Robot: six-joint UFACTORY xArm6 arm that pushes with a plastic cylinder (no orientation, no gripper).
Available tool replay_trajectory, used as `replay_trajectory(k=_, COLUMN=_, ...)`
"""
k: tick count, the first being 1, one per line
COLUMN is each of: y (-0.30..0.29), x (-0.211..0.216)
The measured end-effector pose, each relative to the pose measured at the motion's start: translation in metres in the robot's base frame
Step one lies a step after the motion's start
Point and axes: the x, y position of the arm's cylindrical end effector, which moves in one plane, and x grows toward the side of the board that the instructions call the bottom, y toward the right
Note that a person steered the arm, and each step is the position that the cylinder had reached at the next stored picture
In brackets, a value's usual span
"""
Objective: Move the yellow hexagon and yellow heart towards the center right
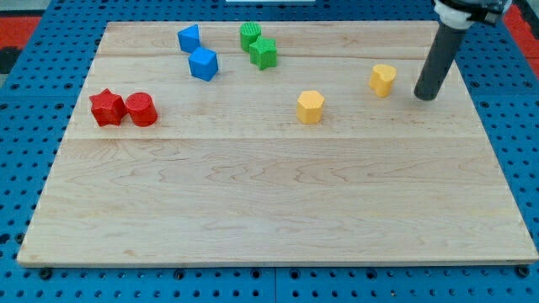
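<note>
The yellow hexagon (310,107) lies on the wooden board a little right of centre, in the upper half. The yellow heart (382,80) lies up and to the right of it, near the view's upper right. My tip (426,96) rests on the board just to the right of the yellow heart, with a small gap between them. The dark rod rises from the tip toward the view's top right corner.
A red star (107,108) and a red cylinder (141,109) sit side by side at the left. Two blue blocks (203,64) and two green blocks (262,52) lie near the top edge. The board's right edge (493,143) is close to my tip.
</note>
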Motion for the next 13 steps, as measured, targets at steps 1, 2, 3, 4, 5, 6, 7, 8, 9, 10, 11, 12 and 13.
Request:
replay_trajectory(k=1, y=-0.018, x=-0.06)
replay_trajectory(k=2, y=-0.051, x=-0.043)
replay_trajectory(k=3, y=-0.034, x=0.01)
replay_trajectory(k=4, y=-0.019, x=-0.021)
replay_trajectory(k=5, y=-0.058, x=-0.022)
replay_trajectory(k=6, y=-0.052, x=0.018)
replay_trajectory(k=7, y=-0.046, x=0.046)
replay_trajectory(k=8, y=-0.047, x=-0.002)
replay_trajectory(k=9, y=-0.121, x=-0.005)
replay_trajectory(k=10, y=-0.179, x=0.017)
replay_trajectory(k=11, y=-0.168, x=0.036)
replay_trajectory(k=12, y=-0.128, x=0.057)
replay_trajectory(k=13, y=-0.21, x=0.056)
